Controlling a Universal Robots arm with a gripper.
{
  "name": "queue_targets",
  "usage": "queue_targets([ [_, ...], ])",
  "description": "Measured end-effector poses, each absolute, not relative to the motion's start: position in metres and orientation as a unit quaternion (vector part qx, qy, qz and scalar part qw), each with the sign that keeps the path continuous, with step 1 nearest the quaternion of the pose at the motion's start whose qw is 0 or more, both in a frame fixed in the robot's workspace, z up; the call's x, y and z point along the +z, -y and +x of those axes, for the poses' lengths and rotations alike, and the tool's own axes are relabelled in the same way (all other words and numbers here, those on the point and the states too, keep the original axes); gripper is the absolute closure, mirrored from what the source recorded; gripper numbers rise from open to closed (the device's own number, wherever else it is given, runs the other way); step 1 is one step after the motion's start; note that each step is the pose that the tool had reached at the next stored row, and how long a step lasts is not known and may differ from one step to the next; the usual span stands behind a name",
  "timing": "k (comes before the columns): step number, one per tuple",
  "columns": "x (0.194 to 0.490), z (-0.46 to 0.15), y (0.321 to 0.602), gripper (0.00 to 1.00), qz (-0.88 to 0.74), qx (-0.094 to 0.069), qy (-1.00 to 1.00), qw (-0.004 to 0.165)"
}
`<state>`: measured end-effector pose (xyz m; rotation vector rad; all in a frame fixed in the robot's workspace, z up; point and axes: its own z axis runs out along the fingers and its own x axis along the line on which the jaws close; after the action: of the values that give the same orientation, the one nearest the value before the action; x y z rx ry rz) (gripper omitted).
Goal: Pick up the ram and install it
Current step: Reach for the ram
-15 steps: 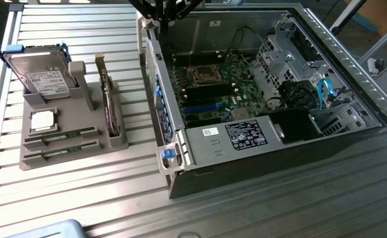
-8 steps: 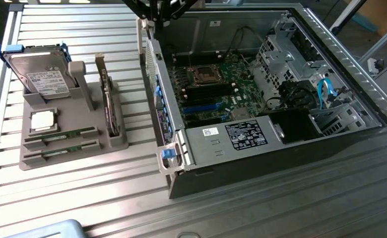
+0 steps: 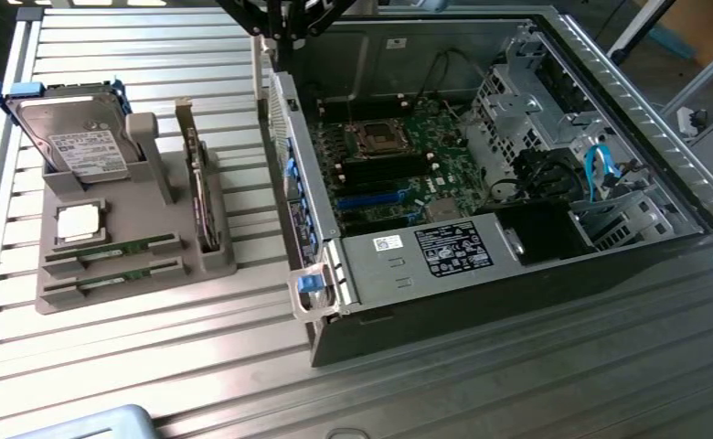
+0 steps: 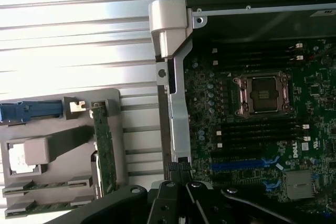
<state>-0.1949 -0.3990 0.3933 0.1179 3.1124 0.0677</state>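
Two rams, thin green sticks, lie flat in the front slots of a grey holder (image 3: 210, 261): one ram (image 3: 122, 249) behind the other ram (image 3: 115, 280). In the wrist view they are ram (image 4: 48, 185) and ram (image 4: 42, 206). My gripper (image 3: 286, 27) hangs high over the back left corner of the open computer case (image 3: 454, 302), far from the holder. In the wrist view the gripper (image 4: 179, 172) is shut with nothing in it, over the case's side rail. The motherboard (image 4: 210, 103) shows dark memory slots (image 4: 257, 129) beside the CPU socket (image 4: 262, 94).
The holder also carries a silver hard drive (image 3: 76, 137) in a blue bracket, an upright expansion card (image 3: 196, 187) and a square chip (image 3: 79, 222). The case's raised walls and drive cage (image 3: 527, 101) ring the board. Ribbed metal tabletop (image 3: 149, 366) lies all around.
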Motion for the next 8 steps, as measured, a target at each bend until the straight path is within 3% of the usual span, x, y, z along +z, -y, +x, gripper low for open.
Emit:
queue_targets([
  [8, 0.3933, -0.2034, 0.3990, 0.90, 0.038, 0.022, -0.999, 0.013],
])
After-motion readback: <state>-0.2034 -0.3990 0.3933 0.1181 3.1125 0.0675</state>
